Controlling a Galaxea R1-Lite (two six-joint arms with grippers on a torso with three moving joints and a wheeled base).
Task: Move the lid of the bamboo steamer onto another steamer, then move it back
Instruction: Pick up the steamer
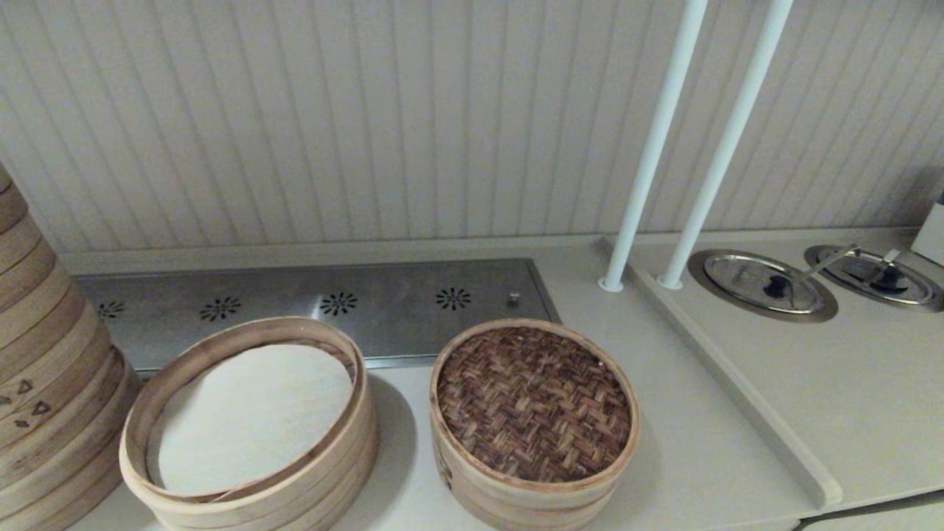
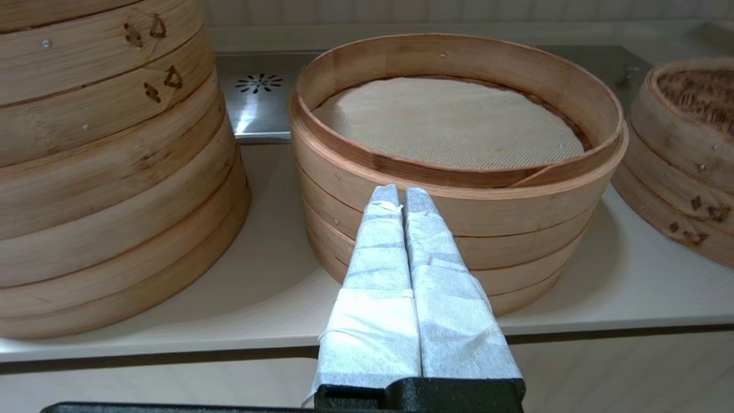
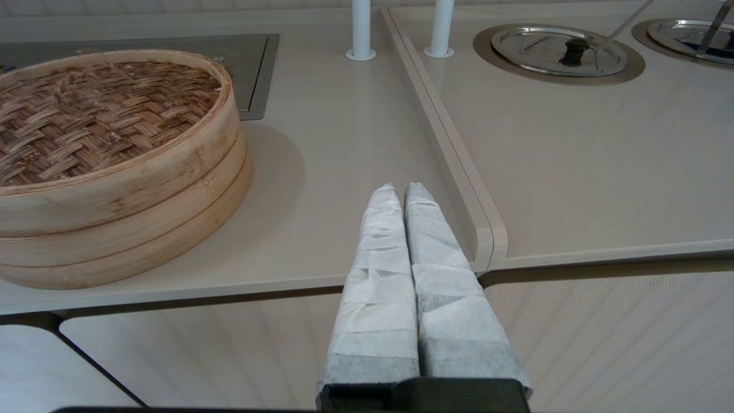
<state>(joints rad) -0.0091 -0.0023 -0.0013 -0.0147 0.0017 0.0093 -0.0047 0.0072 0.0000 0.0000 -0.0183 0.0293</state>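
The bamboo steamer lid (image 1: 532, 402) (image 3: 86, 115), with its reddish-brown woven top, rests flat on a low pale bamboo basket (image 1: 516, 501) (image 3: 143, 229) at the centre right of the counter. The lid hides that basket's floor. In the left wrist view, only an edge of the lid (image 2: 697, 94) shows. My left gripper (image 2: 399, 192) is shut and empty. It is held off the counter's front edge and points at the wall of an open several-ring steamer (image 2: 516, 229). My right gripper (image 3: 399, 189) is also shut and empty, in front of the counter and to the right of the lidded basket. Neither gripper appears in the head view.
The open several-ring steamer (image 1: 251, 509) with a white liner stands left of the lidded basket. A tall stack with triangle marks (image 1: 44, 383) (image 2: 103, 172) is at the far left. Behind lie a perforated metal plate (image 1: 383, 310), two white poles (image 1: 649, 147) and round metal lids (image 1: 763, 284).
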